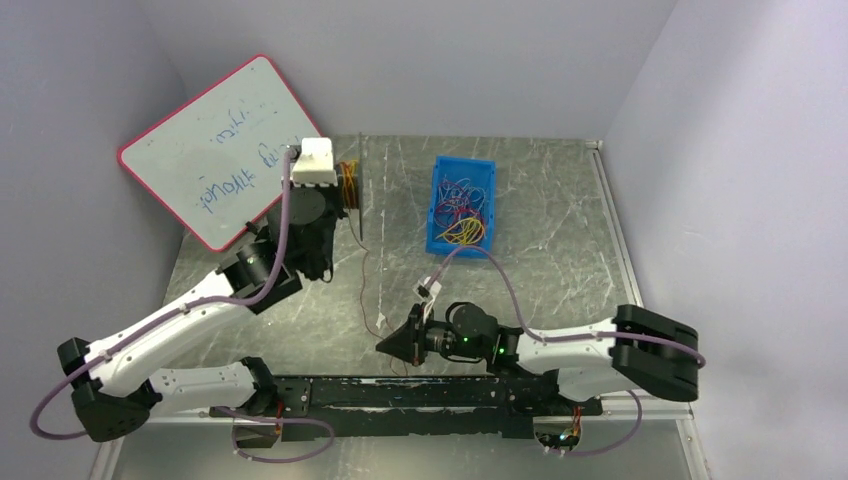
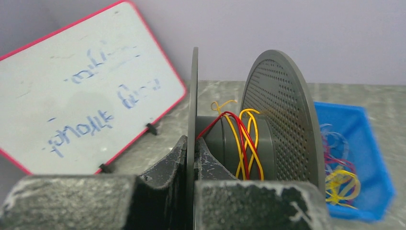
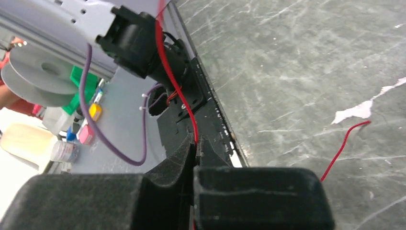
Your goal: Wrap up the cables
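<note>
whiteboard (image 2: 72, 110) writing: illegible | spool (image 2: 282, 115) base: behind left pincer (image 2: 192, 144) | red cable (image 3: 178, 91) end: outside right pincer (image 3: 197, 143)

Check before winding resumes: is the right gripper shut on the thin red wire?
Shut: the right gripper pinches the thin red wire between closed jaws.

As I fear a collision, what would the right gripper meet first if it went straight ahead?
The right gripper would probably meet the left arm's black joint first, though depth is unclear.

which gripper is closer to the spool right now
Left. The left gripper is shut on the near flange of the spool, touching it. The right gripper is apart from it, pinching a red cable.
</note>
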### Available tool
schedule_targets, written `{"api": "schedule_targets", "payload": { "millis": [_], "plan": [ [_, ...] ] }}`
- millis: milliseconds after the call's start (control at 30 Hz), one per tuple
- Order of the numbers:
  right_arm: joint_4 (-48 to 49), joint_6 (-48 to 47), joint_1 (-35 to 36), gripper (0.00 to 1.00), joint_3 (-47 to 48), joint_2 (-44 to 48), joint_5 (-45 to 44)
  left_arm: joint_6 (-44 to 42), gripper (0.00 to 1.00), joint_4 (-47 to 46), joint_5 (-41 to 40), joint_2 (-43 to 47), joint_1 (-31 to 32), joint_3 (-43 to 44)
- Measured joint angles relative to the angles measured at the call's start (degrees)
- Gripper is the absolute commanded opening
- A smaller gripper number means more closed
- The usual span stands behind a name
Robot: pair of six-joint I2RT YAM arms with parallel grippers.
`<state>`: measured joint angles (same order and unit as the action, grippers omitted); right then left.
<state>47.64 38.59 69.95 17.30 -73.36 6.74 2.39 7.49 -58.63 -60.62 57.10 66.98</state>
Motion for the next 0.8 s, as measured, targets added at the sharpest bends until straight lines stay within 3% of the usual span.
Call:
{"api": "schedule_targets", "payload": {
  "millis": [233, 467, 800],
  "plan": [
    [-15.3, -6.0, 8.1, 0.00, 4.7, 8.7, -8.6, 3.2, 0.07, 0.9, 1.8, -3.7, -8.7, -1.7],
    [-27.4, -10.9, 12.5, 0.00, 11.1, 11.9, -14.5, 3.9, 0.07, 0.5, 3.2, -7.1, -10.6, -3.4],
    [-38.4, -16.6, 13.3, 0.00, 20.9, 15.1, -18.3, 6.6, 0.07, 0.8, 3.7, -9.0, -11.5, -8.9]
  ]
}}
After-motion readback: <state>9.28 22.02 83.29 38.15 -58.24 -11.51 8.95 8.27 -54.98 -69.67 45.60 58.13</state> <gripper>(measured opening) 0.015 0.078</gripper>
